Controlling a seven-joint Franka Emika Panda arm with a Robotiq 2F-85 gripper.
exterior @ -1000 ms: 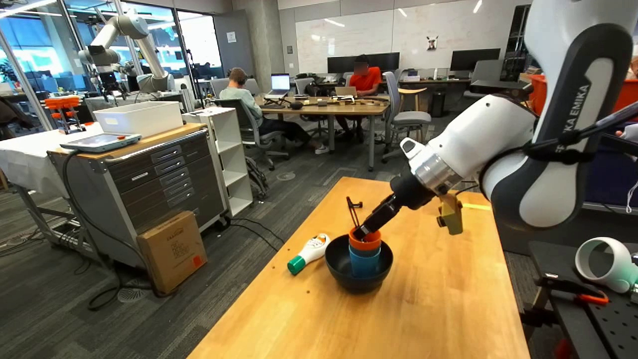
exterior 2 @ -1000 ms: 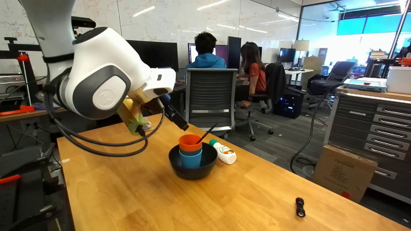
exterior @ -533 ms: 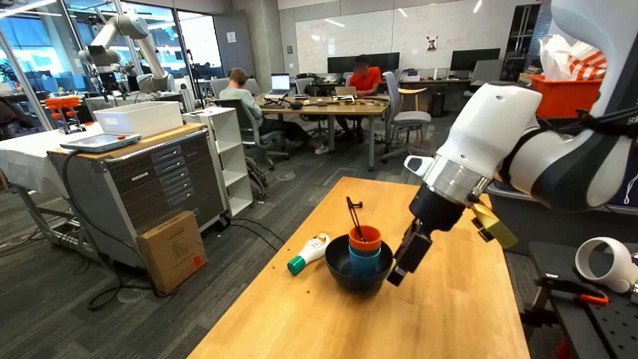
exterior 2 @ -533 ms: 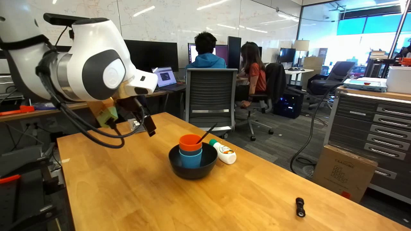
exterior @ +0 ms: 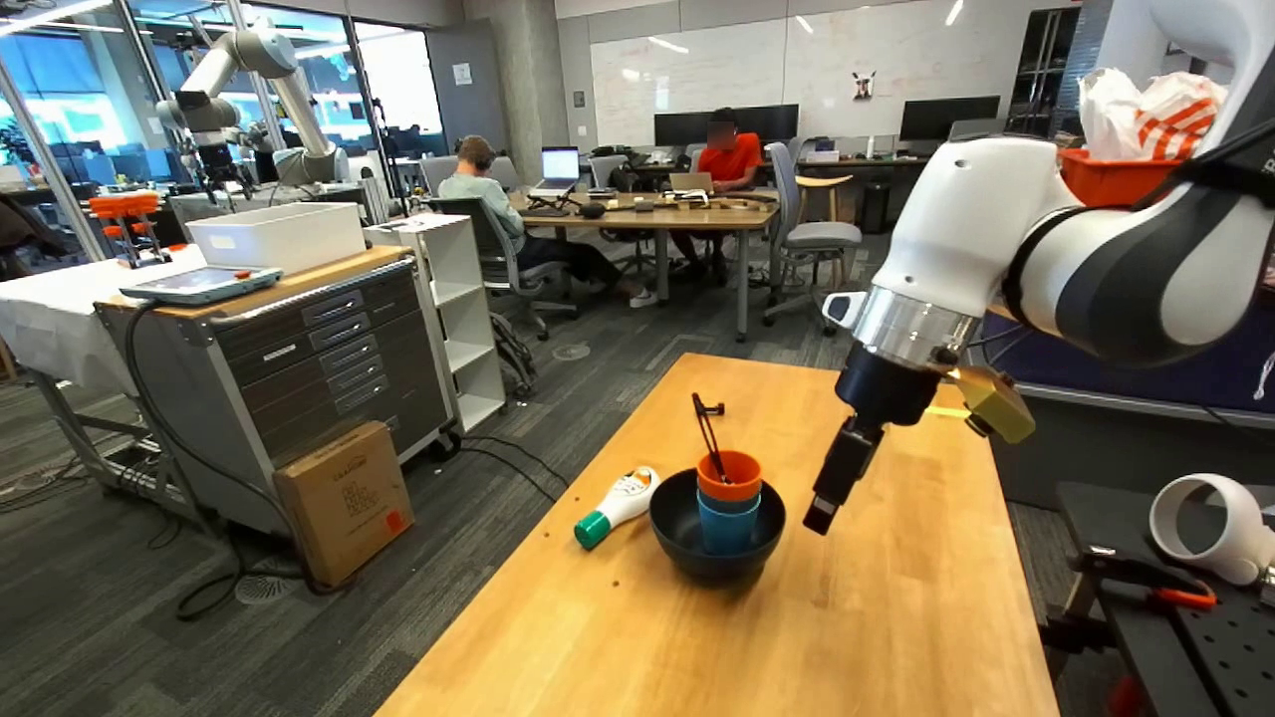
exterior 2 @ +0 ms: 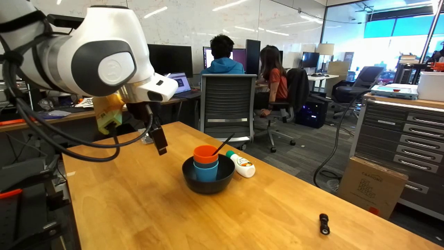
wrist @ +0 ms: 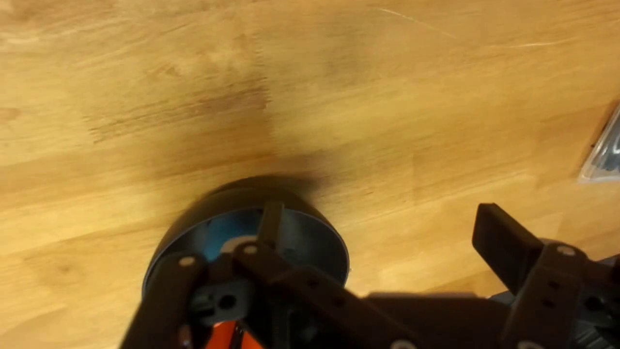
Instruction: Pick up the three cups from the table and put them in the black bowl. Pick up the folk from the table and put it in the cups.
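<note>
- Orange cup (exterior 2: 204,158), upright, tops a nested stack of 3 that stands inside the black bowl (exterior 2: 192,184), as both exterior views show.
- Dark grey-blue cup (exterior 2: 201,165) sits in the middle of the stack; only a narrow band of it shows.
- Bright blue cup (exterior 2: 207,174) is the lowest of the 3.
- Dark fork (exterior 2: 226,142) rests tilted in the orange cup; in an exterior view its free end points between 1 and 2 o'clock.
- Hand (exterior: 822,513) is spread: in the wrist view its 2 fingers (wrist: 506,242) stand well apart, with wood showing between them.
- It hangs tilted above the wooden counter (exterior: 896,617), apart from the bowl, at the bowl's 3 o'clock in an exterior view.
- White bottle (exterior: 624,503) lies on its side just beside the bowl, at 9 o'clock of it in an exterior view, its green cap (exterior: 593,530) towards 7 or 8 o'clock; whether bottle and bowl touch, I cannot tell.
- Small black object (exterior 2: 324,224) lies on the counter at the bowl's 4 o'clock in an exterior view, well apart from it.
- Clear packet (wrist: 605,155) lies at 3 o'clock in the wrist view, cut off by the edge.
- White arm (exterior: 956,214) reaches in from 2 o'clock in an exterior view, a yellow block (exterior: 1001,406) at its wrist.
</note>
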